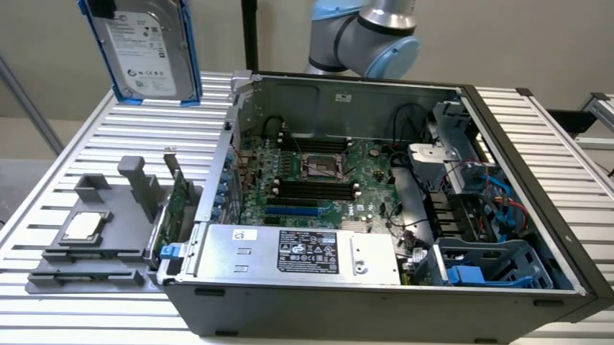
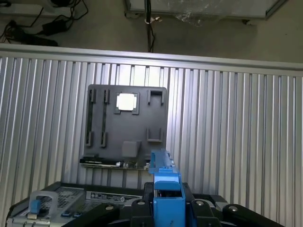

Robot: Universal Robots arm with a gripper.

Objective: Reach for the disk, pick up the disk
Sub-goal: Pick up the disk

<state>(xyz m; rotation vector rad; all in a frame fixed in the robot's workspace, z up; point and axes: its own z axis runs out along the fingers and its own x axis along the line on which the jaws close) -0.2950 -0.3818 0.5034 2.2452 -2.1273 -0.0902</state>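
Blue-framed disk (image 1: 144,50) stands clamped in the tool (image 2: 168,210).

End effector (image 2: 168,208) tight around the disk (image 2: 165,182)

The gripper (image 2: 168,210) clamps the disk (image 2: 166,182) (blue carrier edge showing); beyond, a grey holder (image 2: 111,137) bears a silver chip (image 2: 126,101).

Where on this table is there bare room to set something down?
Bare ribbed table between the grey fixture and the upright disk, and the strip beyond the computer case on the exterior view's right. Crowded inside the case.
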